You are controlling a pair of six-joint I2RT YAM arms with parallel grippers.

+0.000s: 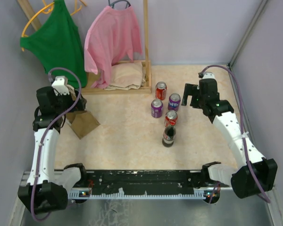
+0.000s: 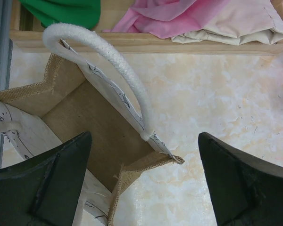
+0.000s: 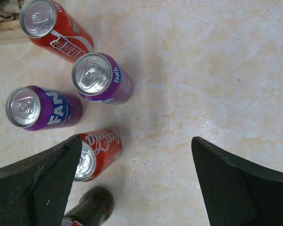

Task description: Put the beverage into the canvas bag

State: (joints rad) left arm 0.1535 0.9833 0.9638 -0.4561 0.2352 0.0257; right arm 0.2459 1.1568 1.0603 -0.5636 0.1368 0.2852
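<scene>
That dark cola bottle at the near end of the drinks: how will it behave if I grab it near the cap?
Probably tippy: the bottle stands upright, tall and narrow-based. Its smooth round body may slip or twist between the right fingers. The red can stands close behind it, so a nudge would likely knock that too.

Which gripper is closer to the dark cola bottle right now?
Right. The right gripper hovers just beside the cans and cola bottle; the left gripper is far off, over the canvas bag.
</scene>
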